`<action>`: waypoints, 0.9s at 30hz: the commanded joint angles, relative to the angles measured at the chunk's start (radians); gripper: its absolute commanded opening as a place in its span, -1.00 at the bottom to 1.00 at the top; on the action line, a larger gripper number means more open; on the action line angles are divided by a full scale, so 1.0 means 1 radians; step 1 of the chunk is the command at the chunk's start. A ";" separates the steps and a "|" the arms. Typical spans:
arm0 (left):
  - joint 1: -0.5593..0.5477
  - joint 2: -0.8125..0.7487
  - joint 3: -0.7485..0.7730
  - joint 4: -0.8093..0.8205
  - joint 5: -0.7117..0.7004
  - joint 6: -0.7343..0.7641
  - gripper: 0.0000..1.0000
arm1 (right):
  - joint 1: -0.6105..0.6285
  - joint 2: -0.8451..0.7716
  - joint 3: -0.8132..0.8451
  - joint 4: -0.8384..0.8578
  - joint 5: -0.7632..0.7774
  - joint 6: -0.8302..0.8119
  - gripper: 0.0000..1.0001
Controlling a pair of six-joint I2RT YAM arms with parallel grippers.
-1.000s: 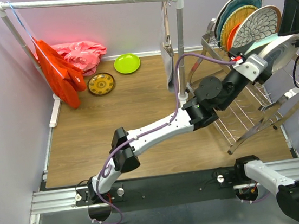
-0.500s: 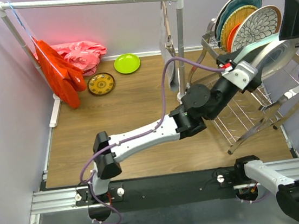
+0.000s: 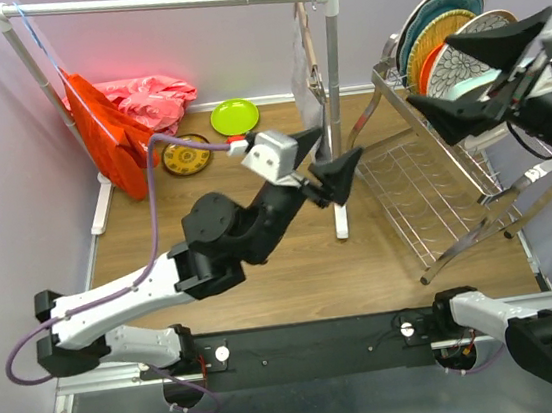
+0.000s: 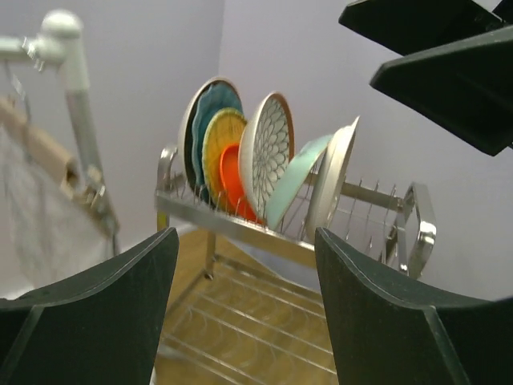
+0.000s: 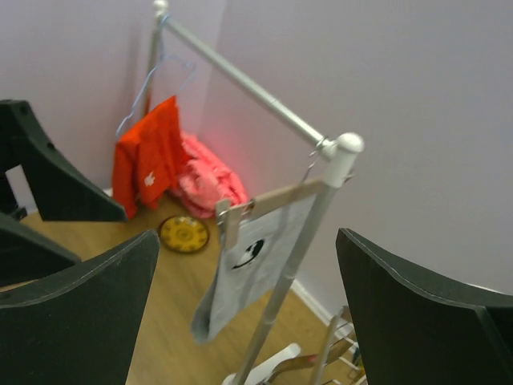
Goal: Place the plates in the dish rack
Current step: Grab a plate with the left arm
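Several plates stand on edge in the dish rack (image 3: 426,198): teal (image 4: 210,112), yellow (image 4: 220,144), orange (image 4: 232,180), white floral (image 4: 268,152), a mint tray (image 4: 292,180) and a white plate (image 4: 337,172). A lime green plate (image 3: 235,117) and a yellow-brown patterned plate (image 3: 187,155) lie flat at the back left. My left gripper (image 3: 326,165) hangs open and empty over the table's middle, left of the rack. High at the right, my right gripper (image 3: 477,76) is open and empty in front of the racked plates, partly hiding them from above.
A white pipe rail (image 3: 170,3) spans the back; its right post (image 3: 335,109) stands between my left gripper and the rack. A grey cloth (image 5: 256,265) hangs from it on a hanger. Red cloth (image 3: 106,137) and pink cloth (image 3: 152,99) sit at the back left.
My left arm has drawn back from the rack to the left and stands over the table's middle. My right gripper has come down into view in front of the racked plates.
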 commanded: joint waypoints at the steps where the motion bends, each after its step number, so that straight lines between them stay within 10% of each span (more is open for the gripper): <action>1: 0.020 -0.137 -0.240 -0.156 -0.140 -0.274 0.54 | -0.003 0.017 -0.051 -0.161 -0.232 -0.106 0.99; 15: 0.707 -0.258 -0.687 -0.032 0.333 -0.750 0.55 | -0.003 0.127 -0.092 -0.554 -0.198 -0.354 0.87; 27: 1.026 0.431 -0.206 -0.211 0.593 -1.012 0.50 | -0.003 0.139 -0.106 -0.453 0.041 -0.266 1.00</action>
